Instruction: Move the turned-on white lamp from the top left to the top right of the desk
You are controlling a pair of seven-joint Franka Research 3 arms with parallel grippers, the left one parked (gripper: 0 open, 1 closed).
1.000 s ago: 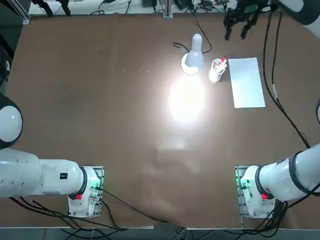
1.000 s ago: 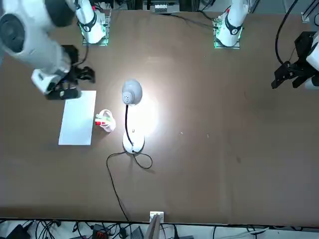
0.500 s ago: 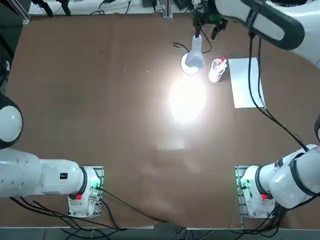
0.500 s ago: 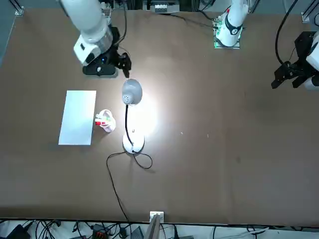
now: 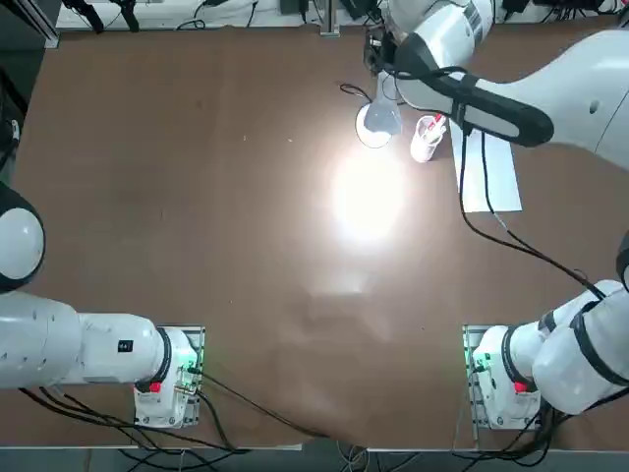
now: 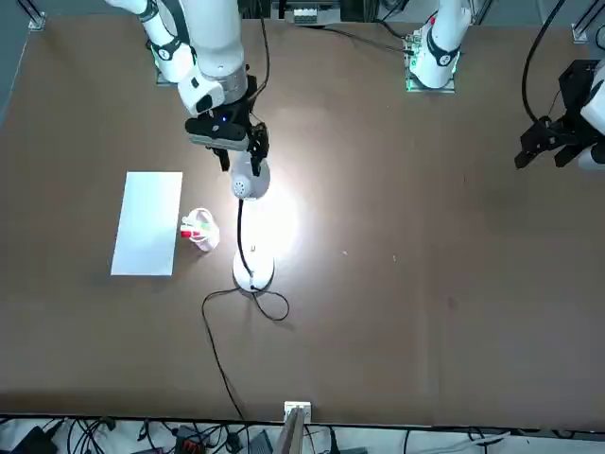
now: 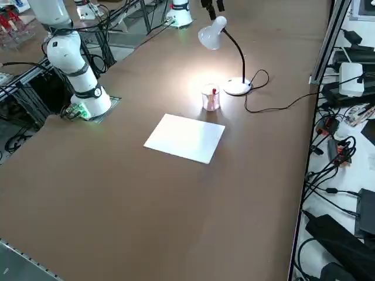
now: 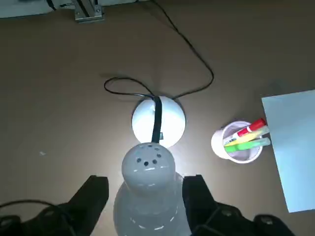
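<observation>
Lamp (image 8: 147,169), white, cord (image 7: 241,55) black; desk (image 6: 397,284), brown; cup (image 7: 211,98), clear; pens (image 8: 248,135), red, yellow, green; paper (image 6: 147,224) was white.

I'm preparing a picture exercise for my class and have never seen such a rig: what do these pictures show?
They show two white robot arms mounted at a brown desk. One picture looks down from above, one faces the robot, one looks diagonally from its right, and one comes from the working right arm's wrist.

On the desk stand a glowing white lamp with a black cord, and a small cup of pens; a white sheet lies nearby. The right gripper hovers at the lamp's head, its two fingers apart on either side. It appears to hold nothing.
</observation>
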